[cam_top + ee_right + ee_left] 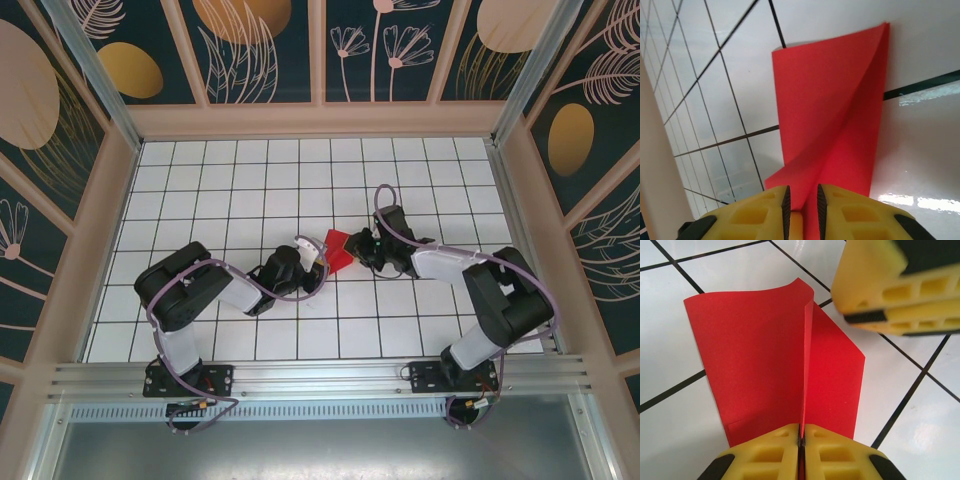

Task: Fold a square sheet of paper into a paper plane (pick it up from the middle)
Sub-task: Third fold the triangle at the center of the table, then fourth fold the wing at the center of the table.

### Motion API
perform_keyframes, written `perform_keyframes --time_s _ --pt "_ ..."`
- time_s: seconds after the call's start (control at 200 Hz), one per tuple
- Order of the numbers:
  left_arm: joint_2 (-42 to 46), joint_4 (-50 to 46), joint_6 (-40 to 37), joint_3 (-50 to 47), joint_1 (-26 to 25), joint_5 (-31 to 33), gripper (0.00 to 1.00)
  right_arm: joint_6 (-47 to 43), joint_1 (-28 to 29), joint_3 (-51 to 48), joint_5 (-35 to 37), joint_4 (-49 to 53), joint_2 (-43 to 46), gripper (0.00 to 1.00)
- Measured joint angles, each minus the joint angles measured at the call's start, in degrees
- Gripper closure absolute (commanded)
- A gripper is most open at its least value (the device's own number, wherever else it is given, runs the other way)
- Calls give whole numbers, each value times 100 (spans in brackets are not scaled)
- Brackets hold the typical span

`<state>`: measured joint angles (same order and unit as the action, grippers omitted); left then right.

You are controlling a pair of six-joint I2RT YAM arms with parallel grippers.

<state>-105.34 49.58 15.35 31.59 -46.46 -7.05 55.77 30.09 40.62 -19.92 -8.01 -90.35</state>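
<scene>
Paper (337,250) lies on the white gridded table (230,190), about mid-table, between the two arms. It is no longer a flat square but a red creased shape.

Left wrist view: the paper (765,365) has one raised ridge running straight away from the camera. The panel left of it is wide and curls up at its far edge, and the panel on the right is narrower. The left gripper (801,437) has its fingers pressed together on the near end of that ridge, with a sliver of red between the pads.

The right gripper (890,290) is at the upper right of that view, blurred, near the paper's far right side.

Right wrist view: the paper (835,110) fans out from the right gripper (801,197), with a diagonal crease towards the far corner. The jaws stand nearly together with a narrow gap, and red shows in it. Cannot tell whether they pinch the sheet.

Top view: the left gripper (320,262) is at the paper's left edge and the right gripper (358,250) at its right edge.
</scene>
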Motion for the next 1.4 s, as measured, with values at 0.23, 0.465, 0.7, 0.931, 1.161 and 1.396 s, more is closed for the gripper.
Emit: perform_keyframes --time_s 0.23,0.465,0.7,0.931,1.161,1.396 --pt "0 -4 151 0 0 -2 84 2 13 92 -151 -101 -369 76" --pt "0 -50 238 7 0 -44 73 4 46 195 -258 -254 -595 73" --pt "0 -468 470 275 0 -153 69 9 46 208 -271 -291 -713 69" --pt "0 -979 793 612 37 -151 67 9 46 208 -289 -404 -734 67" --pt "-4 -1585 1139 946 109 -61 71 9 46 208 -361 -529 -811 66" --pt "-4 -2000 1279 1106 114 87 80 9 55 208 -417 -577 -824 66"
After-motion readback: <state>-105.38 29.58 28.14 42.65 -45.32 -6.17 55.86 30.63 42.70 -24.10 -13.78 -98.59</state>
